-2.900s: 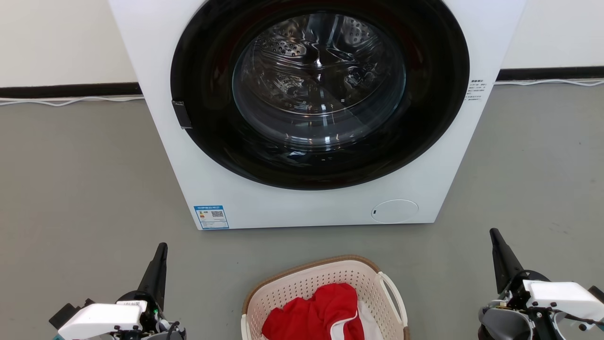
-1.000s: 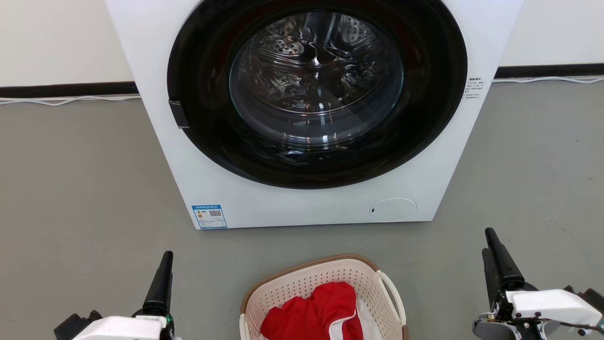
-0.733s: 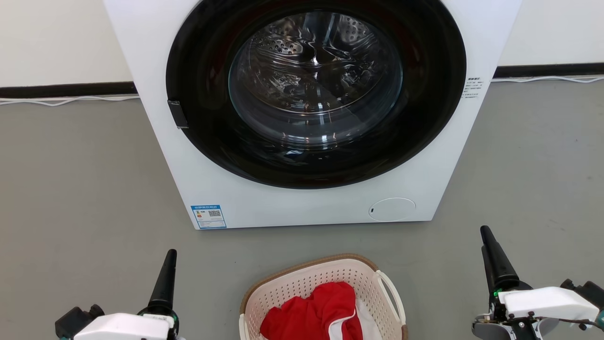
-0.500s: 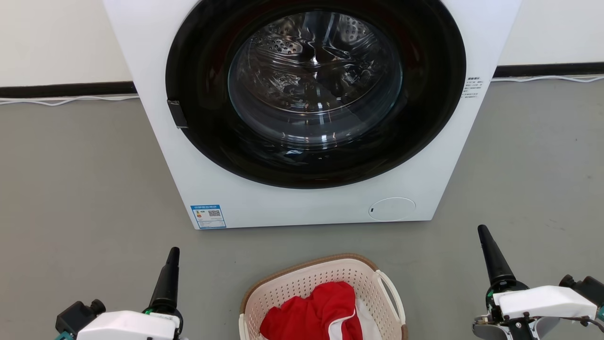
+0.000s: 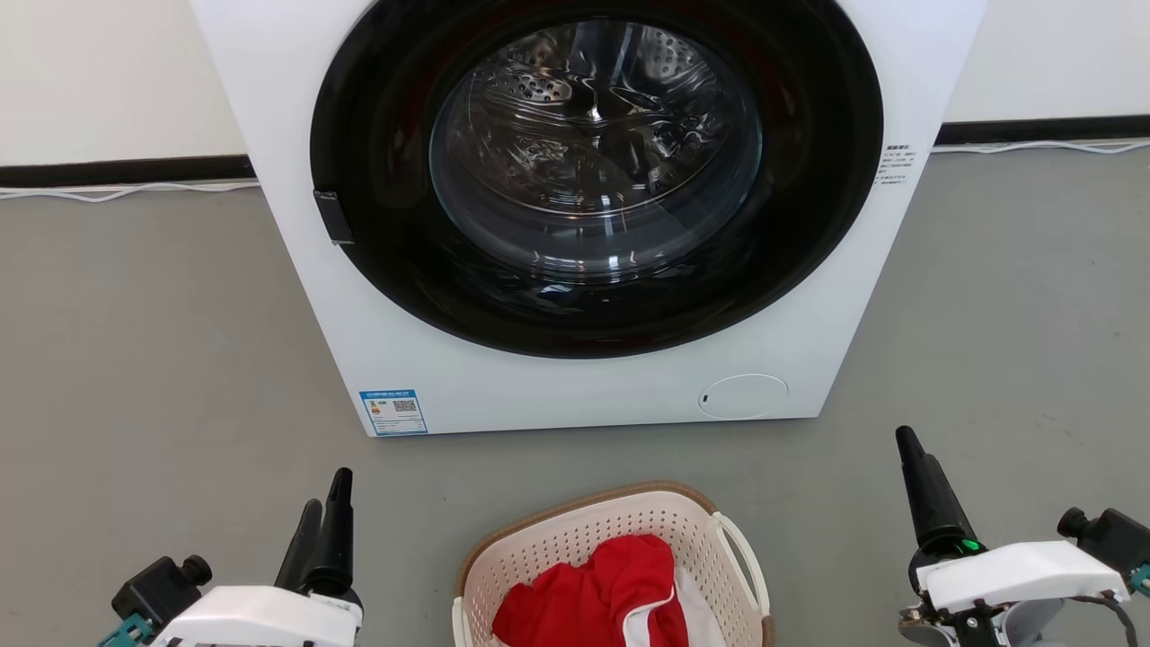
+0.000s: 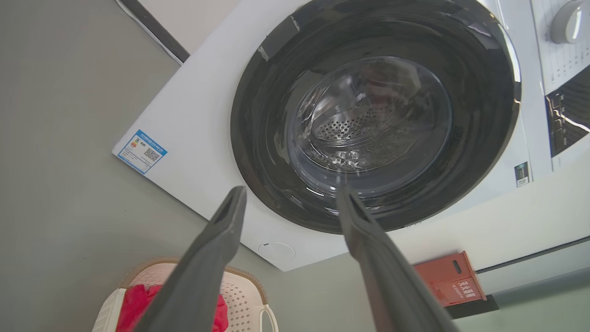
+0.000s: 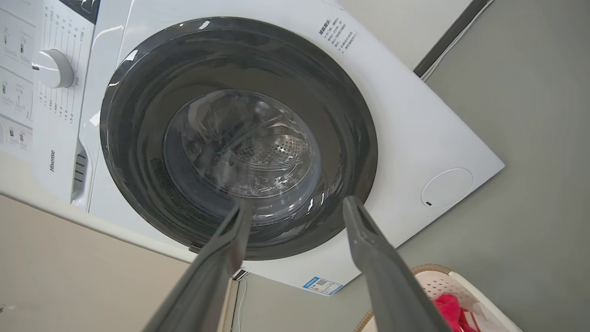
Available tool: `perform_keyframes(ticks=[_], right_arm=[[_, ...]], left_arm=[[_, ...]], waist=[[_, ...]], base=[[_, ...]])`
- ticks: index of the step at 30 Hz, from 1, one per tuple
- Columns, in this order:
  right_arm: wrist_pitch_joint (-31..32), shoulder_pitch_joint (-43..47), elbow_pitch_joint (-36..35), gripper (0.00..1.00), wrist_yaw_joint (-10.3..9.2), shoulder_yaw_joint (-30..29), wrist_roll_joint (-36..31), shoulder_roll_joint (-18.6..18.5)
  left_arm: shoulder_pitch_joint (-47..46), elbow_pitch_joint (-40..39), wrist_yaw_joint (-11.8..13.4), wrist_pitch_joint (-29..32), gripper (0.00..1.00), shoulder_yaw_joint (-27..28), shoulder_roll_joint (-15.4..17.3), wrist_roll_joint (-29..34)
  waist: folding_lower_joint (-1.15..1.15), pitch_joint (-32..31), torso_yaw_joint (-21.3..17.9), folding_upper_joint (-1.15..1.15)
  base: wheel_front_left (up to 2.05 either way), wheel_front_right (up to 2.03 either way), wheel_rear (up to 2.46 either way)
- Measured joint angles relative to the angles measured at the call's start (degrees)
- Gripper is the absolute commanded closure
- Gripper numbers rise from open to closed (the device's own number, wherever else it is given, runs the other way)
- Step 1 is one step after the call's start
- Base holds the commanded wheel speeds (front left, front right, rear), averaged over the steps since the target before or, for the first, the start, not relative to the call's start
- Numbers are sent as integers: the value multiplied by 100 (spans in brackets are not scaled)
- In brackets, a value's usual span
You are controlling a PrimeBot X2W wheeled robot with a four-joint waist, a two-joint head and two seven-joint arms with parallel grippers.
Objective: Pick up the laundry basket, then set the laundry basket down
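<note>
Below — perforated, rounded cream laundry basket point(image 5: 575, 539)

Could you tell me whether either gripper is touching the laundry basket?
No, the left gripper and right gripper flank the laundry basket with floor between.

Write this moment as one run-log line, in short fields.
phase: before pickup | left gripper: open, empty | right gripper: open, empty | laundry basket: on floor, red cloth inside, untouched

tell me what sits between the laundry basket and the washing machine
A bare strip of grey floor separates the laundry basket from the washing machine; the head view shows it.
</note>
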Motion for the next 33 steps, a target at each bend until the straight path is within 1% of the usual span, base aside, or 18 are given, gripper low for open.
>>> perform_keyframes(ticks=[8,12,27,33], right_arm=[[-133,-5,-25,0,0,45,-549,-77],[-183,-9,-59,0,1,51,-839,-81],[-450,-19,-159,0,2,208,-1740,-163],[-537,-25,-166,0,2,244,-2120,-178]], left_arm=[[-22,-44,22,-120,0,-42,3,548],[-30,-88,78,-198,0,-51,5,771],[-115,-188,87,-447,0,-134,12,1696],[-116,-214,133,-533,0,-154,18,2037]], waist=[[0,24,-27,0],[0,49,-38,0],[0,83,-47,0],[0,94,-51,0]], base=[[0,0,0],[0,0,0],[0,0,0],[0,0,0]])
